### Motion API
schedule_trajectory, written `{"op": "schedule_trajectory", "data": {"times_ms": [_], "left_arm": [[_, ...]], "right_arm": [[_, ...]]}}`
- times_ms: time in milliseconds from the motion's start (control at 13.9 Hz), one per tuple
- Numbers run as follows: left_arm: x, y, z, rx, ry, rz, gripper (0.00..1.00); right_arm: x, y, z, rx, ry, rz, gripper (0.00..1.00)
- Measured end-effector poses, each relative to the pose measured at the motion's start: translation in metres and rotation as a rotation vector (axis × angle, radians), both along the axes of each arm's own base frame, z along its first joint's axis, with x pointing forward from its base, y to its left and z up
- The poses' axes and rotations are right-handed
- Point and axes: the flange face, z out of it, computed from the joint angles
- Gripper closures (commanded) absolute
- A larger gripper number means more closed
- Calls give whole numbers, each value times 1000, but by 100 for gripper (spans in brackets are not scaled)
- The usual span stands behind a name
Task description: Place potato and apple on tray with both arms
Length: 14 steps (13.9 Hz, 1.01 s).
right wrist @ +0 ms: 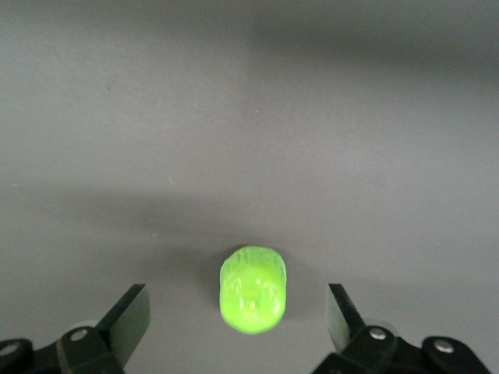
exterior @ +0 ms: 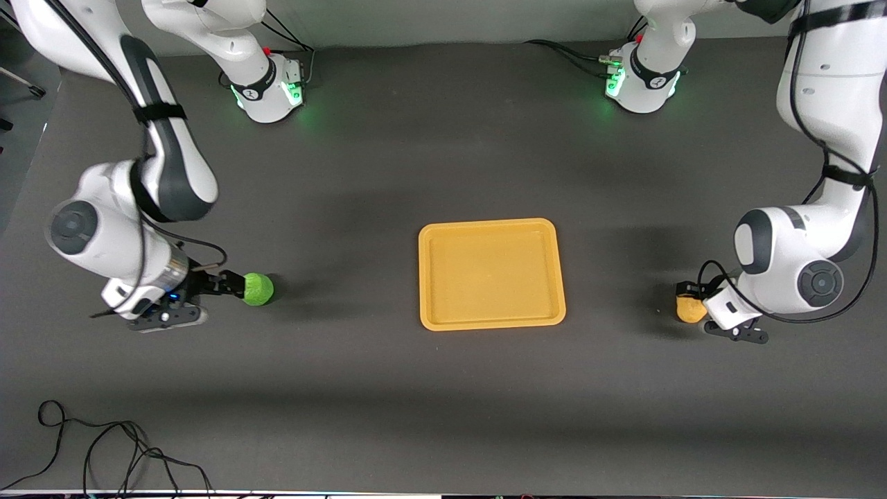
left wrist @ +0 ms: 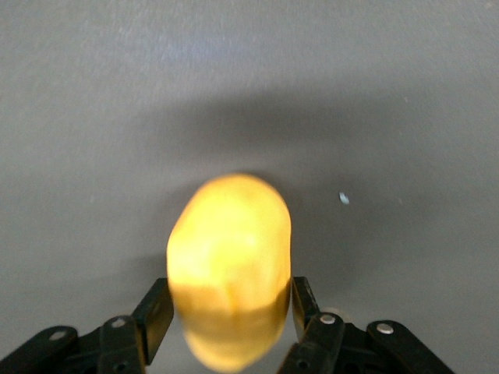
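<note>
Left gripper (left wrist: 231, 312) low at its table end, jaws closing; right gripper (right wrist: 238, 312) higher up, jaws spread wide.

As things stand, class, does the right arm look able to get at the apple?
Probably yes. The right gripper is open with the apple lying well below its fingers, and nothing stands between them. Going down and then closing should grasp it. The left gripper is closing on the potato.

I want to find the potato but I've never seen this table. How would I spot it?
Start at the big yellow-orange tray in the middle of the dark table, then look along toward the left arm's end. There the left gripper is closing its jaws on the potato, a small lumpy yellow-orange oval. The only other fruit, the apple, is bright green and at the right arm's end.
</note>
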Motion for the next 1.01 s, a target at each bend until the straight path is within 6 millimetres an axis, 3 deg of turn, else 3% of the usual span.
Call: {"op": "schedule_trajectory", "data": {"times_ms": [72, 216, 432, 577, 649, 721, 865, 1009], "left_arm": [[2, -1, -4, -4, 0, 1, 93], [10, -5, 11, -23, -19, 20, 93], [21, -40, 73, -96, -12, 122, 90], [24, -99, 120, -124, -20, 199, 90], [22, -135, 134, -132, -19, 220, 90], [16, -171, 138, -133, -10, 230, 88], [-9, -244, 124, -103, 50, 231, 87], [-37, -304, 96, -58, 90, 219, 87]], "right_arm": [[-9, -1, -21, 0, -4, 0, 0], [-30, -2, -55, 1, -22, -1, 0], [-51, -4, -93, 3, -36, -2, 0], [-53, -4, -109, 3, -30, -3, 0], [-55, -4, -116, 2, -22, -3, 6], [-56, -5, -122, 2, -14, -4, 18], [-56, -5, -132, 2, -15, -5, 45], [-56, -6, -139, 2, -16, -6, 59]]}}
